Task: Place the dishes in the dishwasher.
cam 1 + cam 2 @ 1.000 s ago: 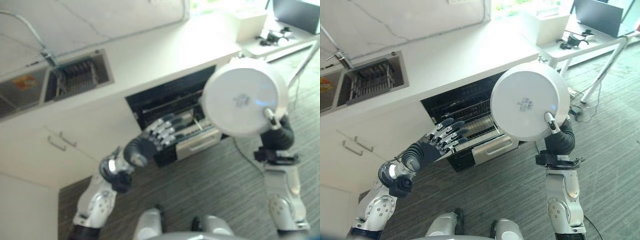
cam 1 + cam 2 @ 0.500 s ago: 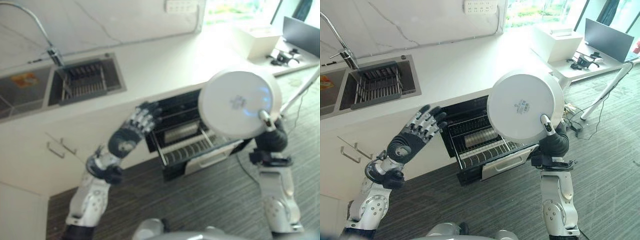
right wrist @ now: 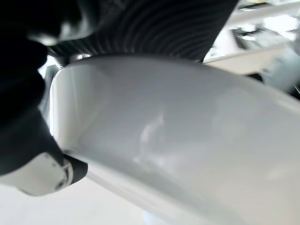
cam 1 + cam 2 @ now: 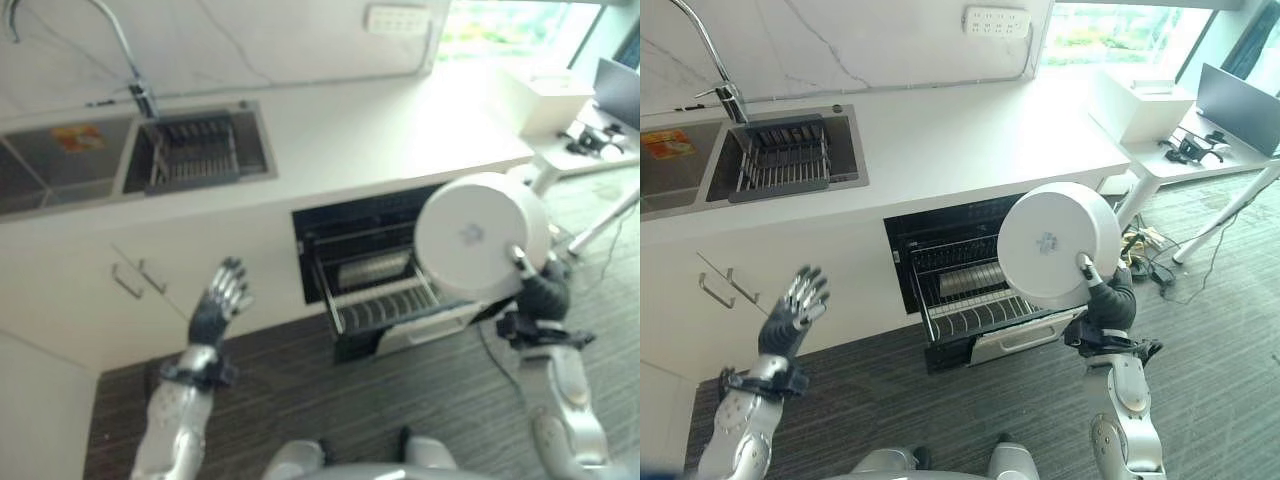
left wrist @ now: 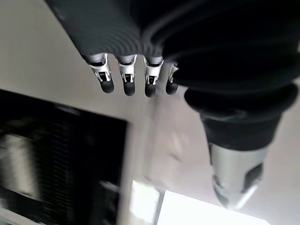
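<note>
White bowl (image 4: 1060,245): a large round dish held up with its underside facing the head camera, in front of the dishwasher opening and over the right end of the pulled-out rack; a small mark sits at the centre of its base.
Right hand (image 4: 1108,295): just below the bowl's lower right rim, gripping that rim; a silver-tipped finger (image 4: 1083,262) lies over the base, and in the right wrist view the thumb (image 3: 44,173) presses under the bowl's curved wall (image 3: 178,154), so the hand is closed on the bowl.
Left hand (image 4: 792,318): raised well to the left of the dishwasher, in front of the white cabinet front; fingers spread and straight, palm empty. In the left wrist view the fingertips (image 5: 128,86) point out in a row with nothing between them and the thumb (image 5: 234,183).
Dishwasher (image 4: 940,240): built in under the white countertop (image 4: 960,130), its dark cavity open.
Lower rack (image 4: 980,310): slid out of the dishwasher toward the robot, its wire tines bare; the silver front panel (image 4: 1025,335) sits at its near edge.
Sink (image 4: 780,160): set in the countertop well left of the dishwasher, with a dark wire drainer inside and a tap (image 4: 725,95) behind it.
Cabinet handles (image 4: 725,290): on the cabinet front left of the dishwasher, near the left hand.
Floor (image 4: 1200,330): grey striped carpet before the dishwasher.
</note>
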Tool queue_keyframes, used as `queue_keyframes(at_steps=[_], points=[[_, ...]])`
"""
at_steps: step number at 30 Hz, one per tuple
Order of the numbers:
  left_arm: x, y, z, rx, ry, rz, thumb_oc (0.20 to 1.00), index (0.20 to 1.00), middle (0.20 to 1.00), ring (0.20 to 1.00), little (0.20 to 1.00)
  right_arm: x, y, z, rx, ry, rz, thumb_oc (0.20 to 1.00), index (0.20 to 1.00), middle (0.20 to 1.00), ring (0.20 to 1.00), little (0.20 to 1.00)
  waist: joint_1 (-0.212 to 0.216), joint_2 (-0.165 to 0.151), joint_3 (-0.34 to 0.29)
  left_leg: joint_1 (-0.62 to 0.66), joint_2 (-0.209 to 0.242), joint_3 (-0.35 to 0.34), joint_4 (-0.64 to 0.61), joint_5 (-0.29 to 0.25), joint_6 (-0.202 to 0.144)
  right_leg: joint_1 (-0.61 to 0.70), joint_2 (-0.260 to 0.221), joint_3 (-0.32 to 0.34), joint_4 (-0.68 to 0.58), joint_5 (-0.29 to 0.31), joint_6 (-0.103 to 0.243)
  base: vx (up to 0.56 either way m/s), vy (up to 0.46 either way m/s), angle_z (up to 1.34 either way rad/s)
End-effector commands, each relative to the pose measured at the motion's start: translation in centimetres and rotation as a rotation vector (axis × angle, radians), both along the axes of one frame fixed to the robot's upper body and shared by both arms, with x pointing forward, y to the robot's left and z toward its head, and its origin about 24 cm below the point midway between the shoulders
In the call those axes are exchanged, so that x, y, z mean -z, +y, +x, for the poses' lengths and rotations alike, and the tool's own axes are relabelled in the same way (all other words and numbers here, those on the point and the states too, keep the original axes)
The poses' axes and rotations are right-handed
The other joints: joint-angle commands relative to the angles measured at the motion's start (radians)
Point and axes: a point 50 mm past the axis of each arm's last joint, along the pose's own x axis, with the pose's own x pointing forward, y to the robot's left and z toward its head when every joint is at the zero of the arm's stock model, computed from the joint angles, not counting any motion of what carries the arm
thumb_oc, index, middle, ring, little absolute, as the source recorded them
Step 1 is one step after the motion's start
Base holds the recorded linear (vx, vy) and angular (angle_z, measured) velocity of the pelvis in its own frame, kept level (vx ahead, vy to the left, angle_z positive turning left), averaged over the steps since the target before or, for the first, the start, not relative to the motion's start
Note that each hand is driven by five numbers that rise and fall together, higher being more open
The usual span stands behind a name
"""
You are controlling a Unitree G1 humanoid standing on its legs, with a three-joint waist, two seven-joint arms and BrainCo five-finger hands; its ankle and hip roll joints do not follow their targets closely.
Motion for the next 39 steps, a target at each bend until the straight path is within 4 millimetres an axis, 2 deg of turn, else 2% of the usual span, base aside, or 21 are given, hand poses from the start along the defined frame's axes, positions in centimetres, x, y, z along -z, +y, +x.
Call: queue_keyframes(at_steps=[1,7,10,12,14,18,21,23,27,31,35,39], points=[[-2.0,-0.3,2.6,-0.023,-0.103,-0.122,1.0,1.0,1.0,1.0,1.0,-4.4,0.4,1.3,0.049,-0.253,-0.236,0.2,0.2,0.2,0.2,0.2,0.006,0.012,-0.001,0.055,0.07,0.075,-0.033,-0.051,-0.049,0.063,0.011,-0.049,0.037,-0.038,0.035,0.13,-0.291,0.32],[4.3,-0.7,-0.8,-0.076,0.168,-0.128,1.0,1.0,1.0,1.0,1.0,-5.2,1.0,1.7,0.043,-0.325,-0.679,0.2,0.2,0.2,0.2,0.2,0.03,0.016,-0.018,0.055,0.102,0.071,-0.033,-0.041,-0.079,0.101,0.019,-0.1,0.037,-0.077,0.01,0.07,-0.162,0.26],[7.7,0.0,-3.7,-0.143,0.35,-0.159,1.0,1.0,1.0,1.0,1.0,-5.6,1.4,2.3,0.026,-0.379,-1.073,0.2,0.2,0.2,0.2,0.2,0.05,0.017,-0.031,0.047,0.115,0.061,-0.033,-0.033,-0.096,0.112,0.017,-0.131,0.037,-0.089,0.006,0.02,-0.098,0.21],[9.4,-0.1,-5.3,-0.105,0.454,-0.136,1.0,1.0,1.0,1.0,1.0,-5.3,1.8,2.9,-0.03,-0.369,-1.269,0.2,0.2,0.2,0.2,0.2,0.064,0.016,-0.04,0.042,0.12,0.054,-0.033,-0.031,-0.105,0.116,0.018,-0.148,0.037,-0.097,0.004,0.0,-0.051,0.13],[10.1,0.2,-6.1,-0.129,0.502,-0.147,1.0,1.0,1.0,1.0,1.0,-4.7,2.0,3.1,-0.096,-0.357,-1.386,0.2,0.2,0.2,0.2,0.2,0.073,0.016,-0.047,0.038,0.122,0.05,-0.033,-0.029,-0.11,0.119,0.02,-0.158,0.037,-0.104,0.004,-0.01,-0.01,0.17],[10.4,1.1,-6.4,-0.203,0.534,-0.131,1.0,1.0,1.0,1.0,1.0,-2.6,2.8,3.6,-0.166,-0.359,-1.561,0.2,0.2,0.2,0.2,0.2,0.097,0.009,-0.053,0.031,0.114,0.033,-0.033,-0.025,-0.111,0.122,0.019,-0.168,0.037,-0.108,0.006,0.0,-0.004,0.13],[10.3,1.3,-6.1,-0.187,0.536,-0.09,1.0,1.0,1.0,1.0,1.0,-0.2,3.0,4.7,-0.184,-0.325,-1.712,0.2,0.2,0.2,0.2,0.2,0.128,0.006,-0.052,0.025,0.108,0.018,-0.033,-0.022,-0.111,0.129,0.013,-0.187,0.037,-0.108,0.007,0.0,-0.006,0.18],[10.3,1.3,-6.0,-0.169,0.535,-0.077,1.0,1.0,1.0,1.0,1.0,0.7,3.0,5.2,-0.198,-0.271,-1.709,0.2,0.2,0.2,0.2,0.2,0.143,0.006,-0.05,0.02,0.105,0.01,-0.033,-0.02,-0.11,0.13,0.007,-0.197,0.037,-0.105,0.008,0.0,-0.011,0.18],[9.9,1.6,-5.6,-0.144,0.53,-0.065,1.0,1.0,1.0,1.0,1.0,3.9,2.9,6.0,-0.225,-0.14,-1.689,0.2,0.2,0.2,0.2,0.2,0.17,0.011,-0.046,0.016,0.098,-0.004,-0.033,-0.017,-0.109,0.138,-0.003,-0.217,0.037,-0.103,0.009,0.02,0.008,0.23],[9.2,1.5,-5.1,-0.068,0.514,-0.017,1.0,1.0,1.0,1.0,1.0,6.8,2.0,6.8,-0.152,-0.025,-1.737,0.2,0.2,0.2,0.2,0.2,0.222,0.018,-0.031,0.009,0.091,-0.03,-0.033,-0.008,-0.109,0.152,-0.027,-0.257,0.037,-0.095,0.013,0.04,-0.006,0.23],[9.0,1.8,-5.3,-0.042,0.522,0.003,1.0,1.0,1.0,1.0,1.0,7.7,1.2,7.3,-0.085,0.051,-1.749,0.2,0.2,0.2,0.2,0.2,0.242,0.026,-0.021,-0.002,0.09,-0.042,-0.033,0.002,-0.111,0.152,-0.033,-0.273,0.037,-0.089,0.014,0.02,-0.021,0.22],[9.1,2.0,-5.6,-0.019,0.532,0.019,1.0,1.0,1.0,1.0,1.0,7.2,-0.3,8.8,0.012,0.123,-1.747,0.2,0.2,0.2,0.2,0.2,0.264,0.038,-0.003,-0.018,0.091,-0.056,-0.033,0.015,-0.116,0.15,-0.04,-0.284,0.037,-0.084,0.017,0.01,-0.039,0.17]])
